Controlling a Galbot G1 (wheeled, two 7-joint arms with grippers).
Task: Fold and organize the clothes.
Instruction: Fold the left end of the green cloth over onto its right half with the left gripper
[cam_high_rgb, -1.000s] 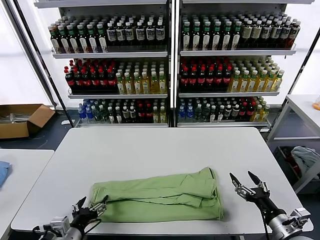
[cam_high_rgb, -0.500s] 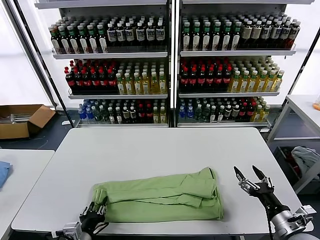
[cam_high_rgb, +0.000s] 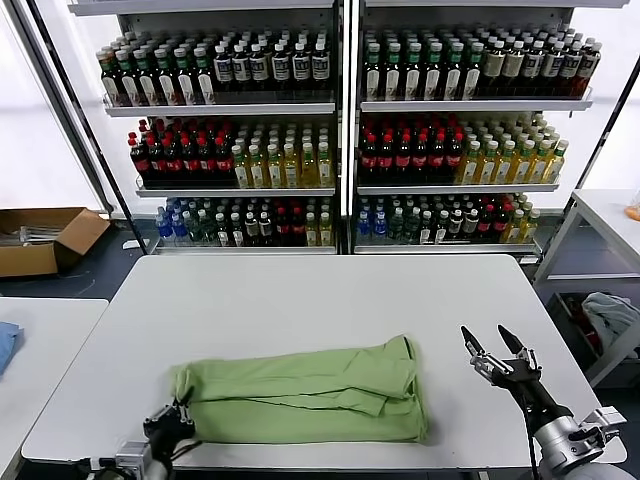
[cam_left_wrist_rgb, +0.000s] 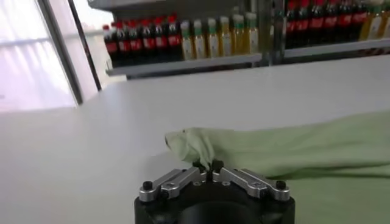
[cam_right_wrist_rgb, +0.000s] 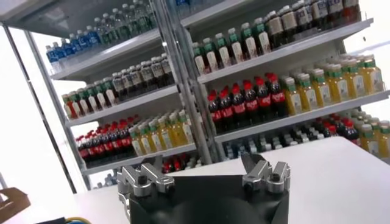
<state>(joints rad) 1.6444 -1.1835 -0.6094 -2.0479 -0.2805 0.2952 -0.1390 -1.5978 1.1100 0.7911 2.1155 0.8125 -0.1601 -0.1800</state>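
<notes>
The light green polo shirt (cam_high_rgb: 300, 393) lies folded into a long band near the front of the white table (cam_high_rgb: 320, 300); collar, buttons and chest print are hidden. My left gripper (cam_high_rgb: 172, 418) is at the shirt's left end and is shut on a pinch of its fabric; the left wrist view shows the fingertips closed on the cloth edge (cam_left_wrist_rgb: 208, 165) with the shirt (cam_left_wrist_rgb: 292, 152) stretching away. My right gripper (cam_high_rgb: 490, 343) is open and empty above the table, to the right of the shirt; it also shows in the right wrist view (cam_right_wrist_rgb: 204, 167).
Shelves of bottles (cam_high_rgb: 340, 130) stand behind the table. A second white table (cam_high_rgb: 40, 340) with a small blue cloth (cam_high_rgb: 5, 345) is on the left. A cardboard box (cam_high_rgb: 45, 238) lies on the floor. A side table (cam_high_rgb: 600, 215) and a bin of cloth (cam_high_rgb: 610, 320) are at right.
My left gripper has shut on the shirt's left end and dragged the shirt a little to the left. The right gripper has risen slightly and stays open.
</notes>
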